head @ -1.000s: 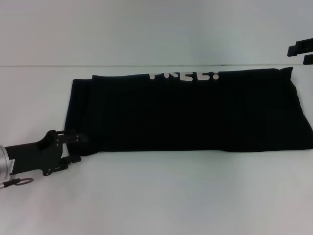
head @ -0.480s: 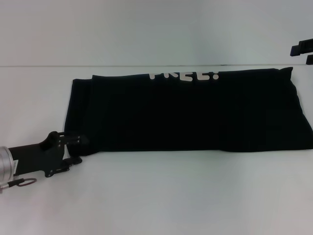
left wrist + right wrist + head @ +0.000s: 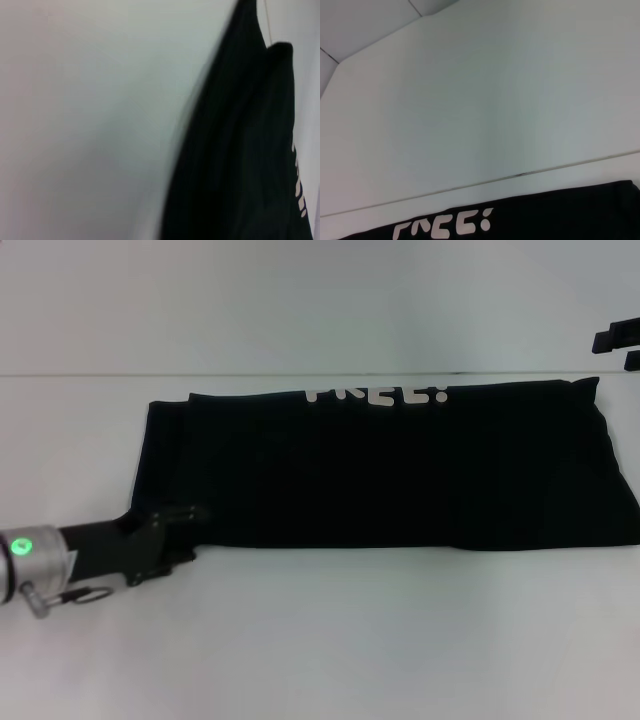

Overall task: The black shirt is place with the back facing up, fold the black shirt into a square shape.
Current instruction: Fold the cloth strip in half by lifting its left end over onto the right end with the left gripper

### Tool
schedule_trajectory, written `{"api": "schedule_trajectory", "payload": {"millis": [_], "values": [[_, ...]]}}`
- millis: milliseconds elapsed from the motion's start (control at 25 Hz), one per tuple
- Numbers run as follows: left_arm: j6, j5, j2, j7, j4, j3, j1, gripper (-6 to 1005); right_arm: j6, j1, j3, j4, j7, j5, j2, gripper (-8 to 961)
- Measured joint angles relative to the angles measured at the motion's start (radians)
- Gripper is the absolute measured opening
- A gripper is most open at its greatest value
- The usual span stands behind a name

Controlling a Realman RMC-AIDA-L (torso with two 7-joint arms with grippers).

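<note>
The black shirt (image 3: 390, 470) lies as a long folded band on the white table (image 3: 330, 640). The left gripper (image 3: 185, 530) meets its near-left corner, grip unclear; the right gripper (image 3: 615, 348) sits far right, state unclear.

Black shirt (image 3: 390, 470) lies folded into a long band across the white table (image 3: 330, 640), white lettering (image 3: 375, 395) at its far edge. Left gripper (image 3: 185, 530) sits at the shirt's near-left corner. Right gripper (image 3: 620, 345) partly visible far right, apart from the cloth

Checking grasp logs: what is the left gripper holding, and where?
Cannot be told: the left gripper sits at the black shirt's near left corner, its hold unclear.
</note>
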Motion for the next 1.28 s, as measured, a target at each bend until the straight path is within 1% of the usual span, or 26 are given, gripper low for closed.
{"api": "schedule_trajectory", "payload": {"millis": [80, 200, 280, 360, 480, 600, 880, 1280], "values": [[-0.022, 0.000, -0.003, 0.008, -0.018, -0.001, -0.039, 635, 0.000, 0.001, -0.002, 0.000, 0.000, 0.000, 0.001, 614], [-0.037, 0.000, -0.010, 0.018, -0.023, -0.002, -0.079, 634, 0.000, 0.005, -0.001, -0.002, -0.001, 0.001, 0.002, 614], [-0.043, -0.005, -0.016, 0.040, -0.022, -0.006, -0.102, 634, 0.000, 0.006, 0.001, -0.003, -0.002, 0.001, 0.002, 614], [-0.047, -0.019, -0.019, 0.057, -0.019, -0.009, -0.111, 633, -0.001, 0.007, 0.001, -0.004, -0.003, 0.002, 0.002, 614], [-0.055, -0.028, -0.019, 0.057, -0.018, -0.007, -0.108, 632, -0.003, 0.007, 0.001, -0.007, -0.003, 0.003, 0.004, 614], [-0.055, -0.028, -0.016, 0.055, -0.017, -0.012, -0.086, 631, -0.004, 0.006, 0.002, -0.008, -0.003, 0.004, 0.004, 614], [-0.043, -0.029, -0.005, 0.054, 0.006, -0.020, -0.050, 629, -0.009, 0.005, 0.008, -0.007, -0.003, 0.006, 0.003, 615], [-0.070, -0.019, -0.004, 0.059, 0.001, 0.001, -0.057, 627, -0.017, 0.008, 0.020, -0.009, -0.003, 0.011, 0.003, 615]]}}
